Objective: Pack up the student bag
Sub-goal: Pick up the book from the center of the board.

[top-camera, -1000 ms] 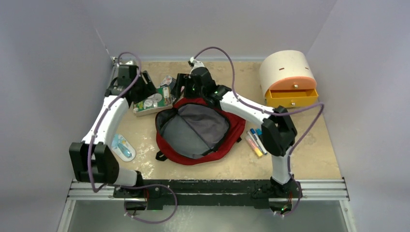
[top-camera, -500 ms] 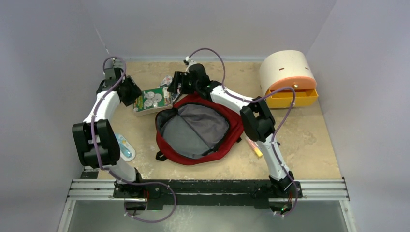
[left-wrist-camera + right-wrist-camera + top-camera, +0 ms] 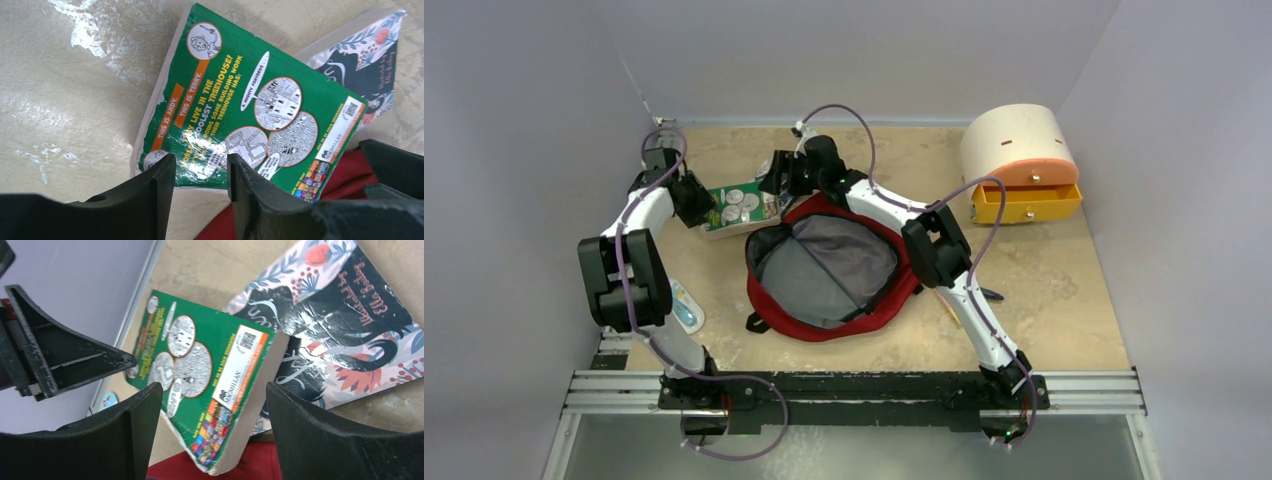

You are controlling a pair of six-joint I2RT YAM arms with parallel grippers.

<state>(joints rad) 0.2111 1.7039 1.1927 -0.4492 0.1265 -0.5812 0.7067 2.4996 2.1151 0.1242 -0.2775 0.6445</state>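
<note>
The student bag (image 3: 829, 265), dark red with grey lining, lies open in the middle of the table. A green paperback (image 3: 742, 207) lies just beyond its far left rim, overlapping a floral book (image 3: 340, 325). My left gripper (image 3: 694, 198) is open at the green book's left edge; in the left wrist view (image 3: 200, 172) the book (image 3: 240, 100) lies just past the fingertips. My right gripper (image 3: 780, 175) is open wide at the book's right end; in the right wrist view (image 3: 212, 392) its jaws straddle the book's corner (image 3: 200, 370), which overhangs the bag's red fabric (image 3: 260, 462).
A cream-and-orange drawer box (image 3: 1021, 160) with its yellow drawer pulled out stands at the back right. A small blue-and-white item (image 3: 682, 305) lies at the left. Markers (image 3: 951, 308) show partly under the right forearm. Walls close the left, back and right.
My right gripper has moved left from above the bag's far rim to the green book's right end, its elbow swinging left. My left gripper has drawn back to the book's left edge.
</note>
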